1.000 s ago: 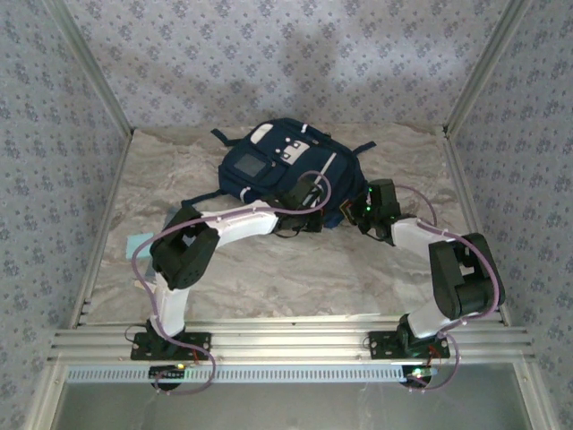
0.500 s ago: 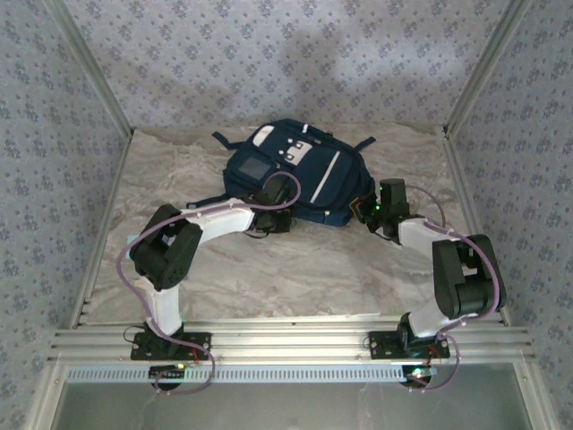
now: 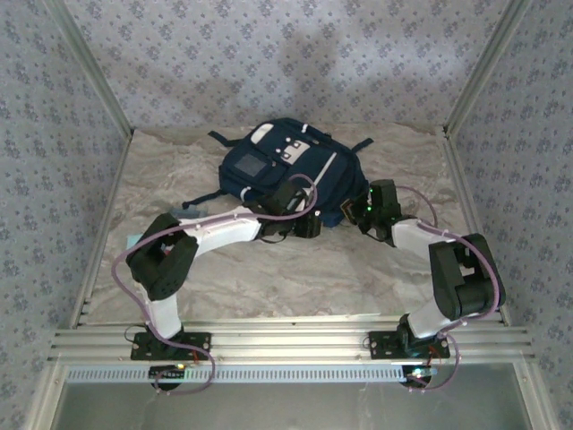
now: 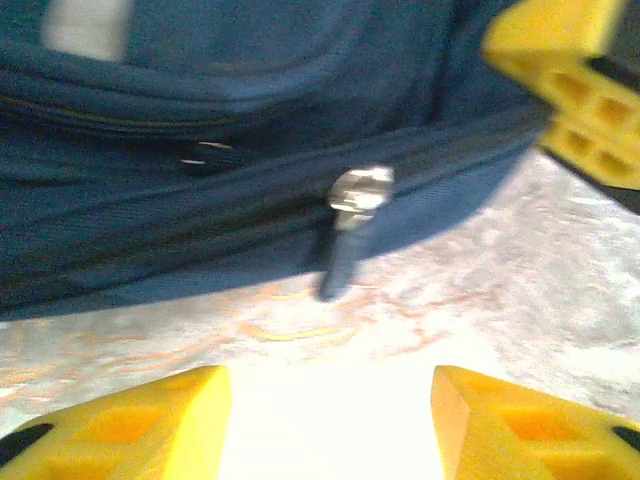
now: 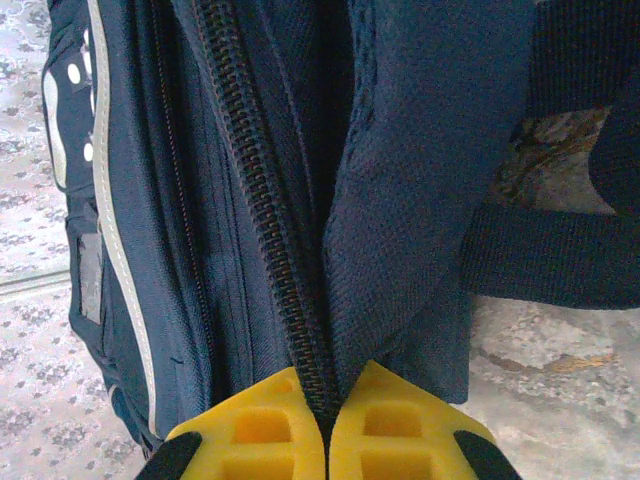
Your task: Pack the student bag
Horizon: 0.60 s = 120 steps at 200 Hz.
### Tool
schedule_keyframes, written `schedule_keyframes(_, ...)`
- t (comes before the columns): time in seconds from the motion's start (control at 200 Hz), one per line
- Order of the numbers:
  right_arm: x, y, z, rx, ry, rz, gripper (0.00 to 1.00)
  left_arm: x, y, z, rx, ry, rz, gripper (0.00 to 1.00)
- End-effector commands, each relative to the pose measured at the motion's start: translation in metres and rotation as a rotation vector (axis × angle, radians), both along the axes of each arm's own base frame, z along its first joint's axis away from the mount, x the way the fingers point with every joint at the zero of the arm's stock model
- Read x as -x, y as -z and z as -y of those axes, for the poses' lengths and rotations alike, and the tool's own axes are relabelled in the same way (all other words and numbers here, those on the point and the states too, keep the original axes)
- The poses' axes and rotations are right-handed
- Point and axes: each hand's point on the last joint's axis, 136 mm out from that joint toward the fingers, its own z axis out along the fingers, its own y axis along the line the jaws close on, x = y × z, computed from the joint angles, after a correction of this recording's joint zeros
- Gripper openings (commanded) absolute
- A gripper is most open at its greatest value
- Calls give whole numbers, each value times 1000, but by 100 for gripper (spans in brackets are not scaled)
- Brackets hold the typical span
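Observation:
The student bag (image 3: pixel 286 166), navy with white stripes and a grey patch, lies flat at the back middle of the table. My left gripper (image 3: pixel 311 226) is at its near edge. In the left wrist view this gripper (image 4: pixel 330 430) stands open over bare table. A silver zipper pull (image 4: pixel 360 190) with a dark tab hangs from the bag (image 4: pixel 200 120) just ahead of it, untouched. My right gripper (image 3: pixel 354 211) is at the bag's near right corner. In the right wrist view it (image 5: pixel 326 415) is shut on the bag's (image 5: pixel 420 150) fabric beside the zipper teeth (image 5: pixel 260 200).
A dark strap (image 5: pixel 560 255) runs off to the right of the bag. A pale blue flat item (image 3: pixel 137 242) lies near the table's left edge. Patterned walls and metal posts (image 3: pixel 470 81) close in the marble tabletop (image 3: pixel 295 278).
My left gripper has opened; it was shut before. The left arm swung left, then back right along the bag's near edge. The right gripper stayed shut on the bag.

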Motion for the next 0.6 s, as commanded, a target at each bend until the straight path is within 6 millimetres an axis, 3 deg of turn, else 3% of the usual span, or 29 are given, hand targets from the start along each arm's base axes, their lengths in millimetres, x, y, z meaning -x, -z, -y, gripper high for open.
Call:
schedule_keyframes(0.0, -20, -28, -12, -55, -3, 96, 0, -4, -25, 14, 82, 22, 41, 56)
schedule_keyframes(0.43, -20, -35, -23, -89, -22, 113, 0, -36, -5, 24, 22, -19, 109, 51)
schedule_keyframes(0.535, -19, -34, -26, -94, -28, 108, 0, -43, -4, 26, 17, -32, 128, 43)
schedule_keyframes(0.595, -18, -34, -26, -99, -29, 107, 0, -46, -1, 25, 7, -39, 135, 32)
